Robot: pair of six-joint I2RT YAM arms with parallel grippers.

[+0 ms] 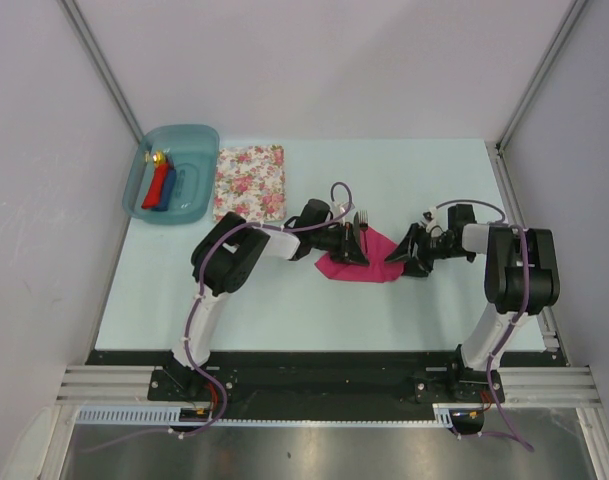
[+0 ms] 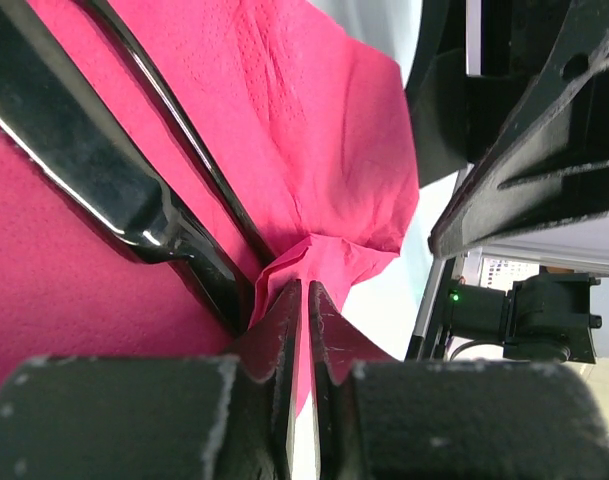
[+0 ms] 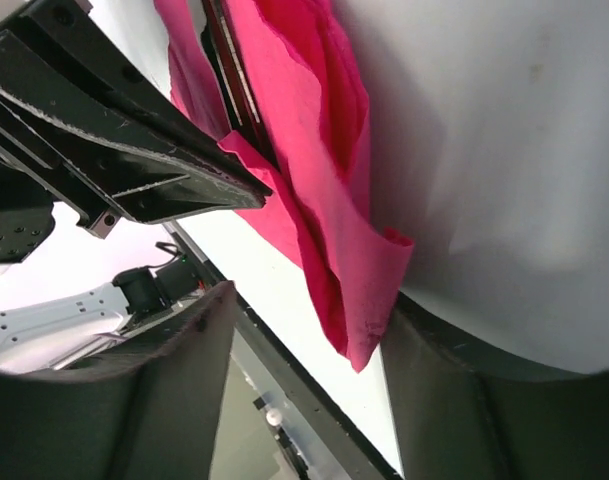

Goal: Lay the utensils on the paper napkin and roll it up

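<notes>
The magenta paper napkin (image 1: 362,262) lies crumpled mid-table, partly folded over the utensils. The fork's tines (image 1: 362,217) stick out past its far edge. In the left wrist view the dark knife (image 2: 84,170) and the fork handle (image 2: 184,130) lie on the napkin (image 2: 314,120). My left gripper (image 2: 305,290) is shut on a pinched fold of the napkin's edge, right beside the knife; it also shows in the top view (image 1: 352,248). My right gripper (image 1: 402,258) is open at the napkin's right side. A folded napkin corner (image 3: 369,290) hangs between its fingers (image 3: 312,300).
A teal tray (image 1: 206,135) at the back left holds a red roll (image 1: 156,190) and a blue roll (image 1: 170,188). A floral cloth (image 1: 250,182) lies beside the tray. The other arm's finger (image 3: 134,150) is close above in the right wrist view.
</notes>
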